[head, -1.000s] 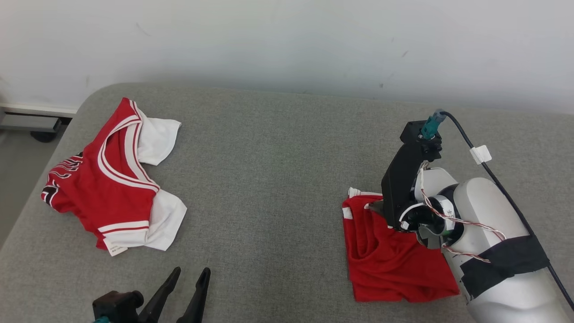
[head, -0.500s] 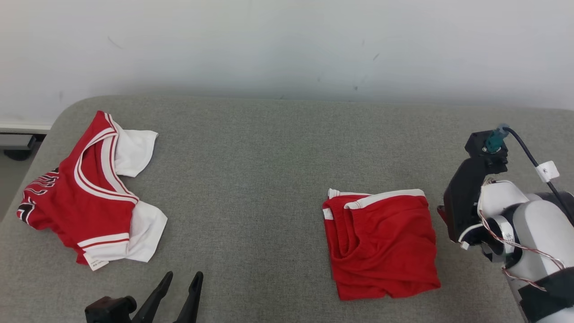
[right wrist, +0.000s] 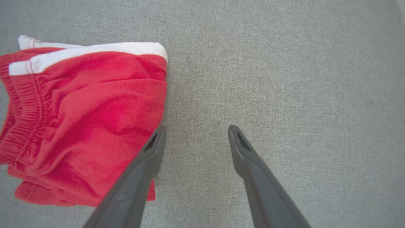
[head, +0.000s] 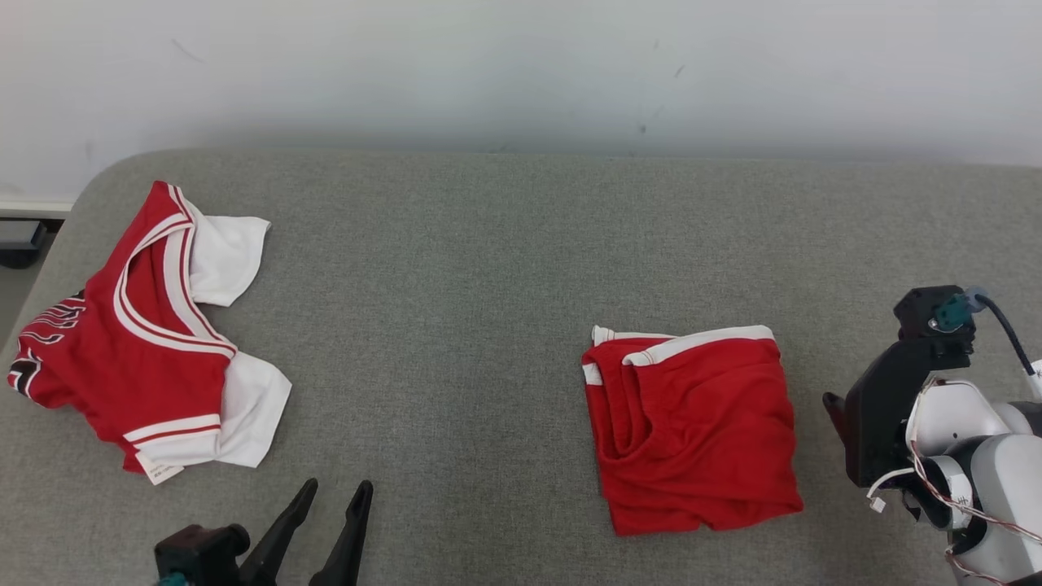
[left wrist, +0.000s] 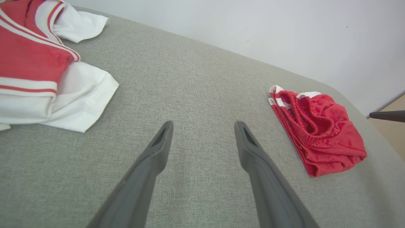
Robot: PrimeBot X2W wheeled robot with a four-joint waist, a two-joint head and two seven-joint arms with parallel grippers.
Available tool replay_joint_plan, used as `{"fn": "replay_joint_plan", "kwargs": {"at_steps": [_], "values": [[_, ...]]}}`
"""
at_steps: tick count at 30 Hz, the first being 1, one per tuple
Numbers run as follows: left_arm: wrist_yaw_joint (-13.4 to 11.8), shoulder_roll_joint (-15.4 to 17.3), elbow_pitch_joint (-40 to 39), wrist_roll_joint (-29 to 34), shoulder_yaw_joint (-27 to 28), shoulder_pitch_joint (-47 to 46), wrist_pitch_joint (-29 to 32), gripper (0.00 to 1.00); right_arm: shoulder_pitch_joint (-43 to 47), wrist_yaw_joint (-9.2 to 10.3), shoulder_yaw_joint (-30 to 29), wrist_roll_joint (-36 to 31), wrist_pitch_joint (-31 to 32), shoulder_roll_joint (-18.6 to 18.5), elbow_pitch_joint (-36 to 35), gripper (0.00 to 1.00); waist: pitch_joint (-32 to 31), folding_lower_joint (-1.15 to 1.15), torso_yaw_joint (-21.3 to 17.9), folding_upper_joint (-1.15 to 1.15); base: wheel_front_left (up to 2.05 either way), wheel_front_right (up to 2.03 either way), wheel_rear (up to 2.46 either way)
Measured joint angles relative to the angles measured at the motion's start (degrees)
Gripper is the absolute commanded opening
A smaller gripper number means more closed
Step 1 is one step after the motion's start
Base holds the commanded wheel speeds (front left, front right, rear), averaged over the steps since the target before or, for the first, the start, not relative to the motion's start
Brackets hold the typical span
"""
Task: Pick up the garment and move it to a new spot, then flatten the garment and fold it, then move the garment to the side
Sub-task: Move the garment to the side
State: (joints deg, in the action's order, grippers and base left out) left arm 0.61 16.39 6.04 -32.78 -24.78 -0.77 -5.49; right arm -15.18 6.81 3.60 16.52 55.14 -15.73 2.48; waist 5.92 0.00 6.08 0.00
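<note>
Folded red shorts (head: 692,427) with a white trim band lie flat on the grey cushioned surface (head: 488,285), right of centre. My right gripper (right wrist: 196,128) hangs open just to their right, its left finger by the fabric's edge, nothing between the fingers. In the head view the right gripper (head: 832,407) is mostly hidden behind its black wrist mount. A crumpled red and white jersey (head: 138,334) lies at the far left. My left gripper (head: 337,488) is open and empty at the front edge, between the two garments. The left wrist view shows the shorts (left wrist: 316,126) and the jersey (left wrist: 41,69).
A pale wall (head: 521,73) runs behind the surface. The surface's rounded left corner drops to the floor, where a dark base (head: 16,240) stands. Bare grey fabric lies between the two garments and right of the shorts.
My right arm has drawn back to the right, off the red shorts, which stay folded where they lay. The head view has shifted. The left gripper has stayed put.
</note>
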Motion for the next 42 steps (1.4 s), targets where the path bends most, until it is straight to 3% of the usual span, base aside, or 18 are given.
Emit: {"fn": "replay_joint_plan", "kwargs": {"at_steps": [14,32,33,34,35,36,37,38,42], "values": [[0.49,0.10,-0.25,0.08,-0.38,-1.99,1.27,1.00,2.99,0.25,-0.88,0.12,-9.00,4.34,1.97,1.00,2.08,0.00,1.23,0.00,0.00,0.00,0.00],[1.44,0.03,0.08,0.31,-1.67,-3.43,2.52,1.00,1.00,0.26,-3.14,3.15,-14.40,8.88,12.79,1.00,2.67,0.00,4.11,0.00,0.00,0.00,0.00],[1.44,0.03,0.08,0.31,-1.72,-3.44,2.53,1.00,0.54,0.26,-3.59,3.20,-14.40,8.94,13.24,0.95,2.70,-0.01,4.26,0.00,0.00,0.00,0.00],[1.45,0.02,0.08,0.31,-1.78,-3.46,2.54,1.00,0.26,0.26,-4.03,3.46,-14.41,8.96,13.65,0.84,2.73,-0.01,4.40,0.00,0.00,0.00,0.00],[1.43,0.02,0.09,0.31,-1.74,-3.46,2.54,1.00,-0.13,0.26,-4.14,3.56,-14.41,8.94,14.32,0.49,2.79,-0.01,4.53,0.00,0.00,0.00,0.00],[1.43,0.04,0.10,0.31,-1.67,-3.45,2.54,1.00,-0.60,0.26,-4.24,3.57,-14.41,8.94,14.72,0.29,2.82,-0.01,4.61,0.00,0.00,0.00,0.00],[1.43,0.04,0.10,0.31,-1.64,-3.45,2.53,1.00,-1.00,0.26,-4.43,3.66,-14.49,8.95,14.99,0.29,2.85,-0.01,4.66,0.00,0.00,0.00,0.00],[1.43,0.04,0.10,0.31,-1.62,-3.45,2.53,1.00,-1.41,0.26,-4.65,3.75,-14.49,8.95,15.40,0.00,2.86,-0.01,4.69,0.00,0.00,0.00,0.00],[1.42,0.08,0.10,0.30,-1.48,-3.44,2.53,1.00,-2.93,0.26,-5.44,3.98,-14.48,8.73,17.04,0.00,2.98,-0.01,4.80,0.00,0.00,0.00,0.00]]}}
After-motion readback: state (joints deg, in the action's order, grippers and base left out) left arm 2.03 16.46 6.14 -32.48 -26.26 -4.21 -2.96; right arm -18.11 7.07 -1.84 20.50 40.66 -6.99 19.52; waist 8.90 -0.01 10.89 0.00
